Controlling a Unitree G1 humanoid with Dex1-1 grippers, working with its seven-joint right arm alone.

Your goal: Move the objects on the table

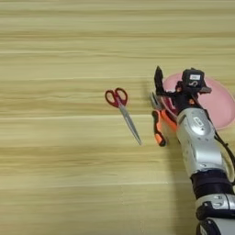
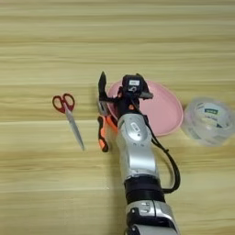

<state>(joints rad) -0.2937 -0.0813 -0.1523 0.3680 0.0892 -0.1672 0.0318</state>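
Right eye view: pliers [image 2: 103, 129] are seen just left of the plate [image 2: 161, 110], right under the gripper [image 2: 110, 97]. Whether anything's pinched can't be told. Stiff steel, probably hefty; best grabbed by the grippy orange handles.

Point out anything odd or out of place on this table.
Nothing is spilled or broken. The pliers lie beside the plate, partly hidden by the arm. Scissors lie flat to the left, tape roll right of the plate.
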